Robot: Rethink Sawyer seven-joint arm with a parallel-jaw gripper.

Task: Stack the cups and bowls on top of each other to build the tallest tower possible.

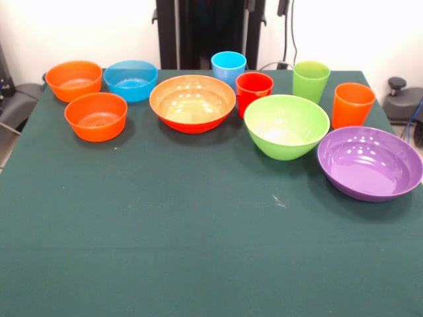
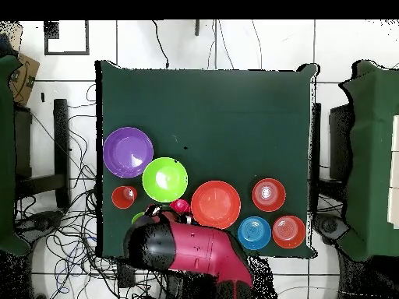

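While all ten pieces sit unstacked along the worktop (image 1: pixel 198 251), still at the start: hand open, grip empty; next likely calls for seating a bowl on the large lime green bowl (image 1: pixel 286 125).

Bowls unstacked on green table (image 2: pixel 226 117), red arm (image 2: pixel 195 249) perhaps hiding cups

I find no readable text, label, brand, number or sign anywhere. My bowls (image 1: pixel 192 102) and cups (image 1: pixel 310 80) are plain coloured plastic with no print, and the green table cloth (image 1: pixel 198 251) is bare of marks. In the overhead view, my arm (image 2: pixel 191 247) at six o'clock shows no legible lettering.
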